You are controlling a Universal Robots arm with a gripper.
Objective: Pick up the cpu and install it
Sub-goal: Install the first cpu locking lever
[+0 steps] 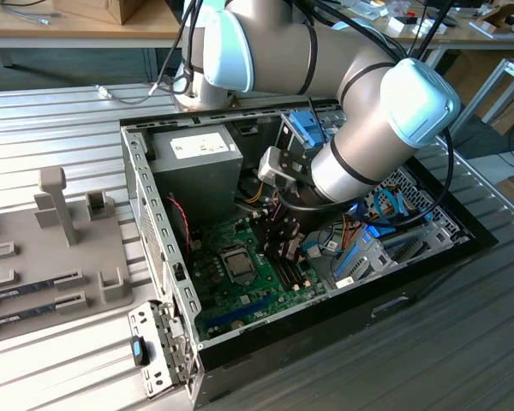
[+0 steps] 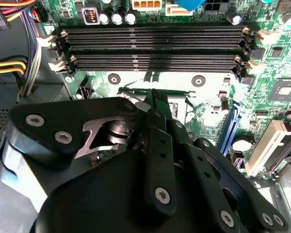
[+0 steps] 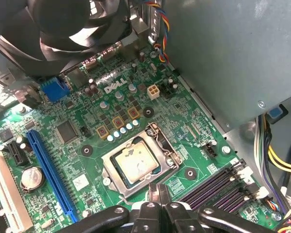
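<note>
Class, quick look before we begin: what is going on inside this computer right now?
A robot arm reaches into the open computer case. The cpu already lies inside the socket frame on the motherboard. The gripper hangs just beside that socket, on the side of the memory slots, apart from the chip.

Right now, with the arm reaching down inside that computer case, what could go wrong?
The gripper hangs close over the motherboard, beside the cpu in its socket and the memory slots. A small slip could scrape parts or nudge the chip. Coloured wires lie near the arm inside the case and might snag.
</note>
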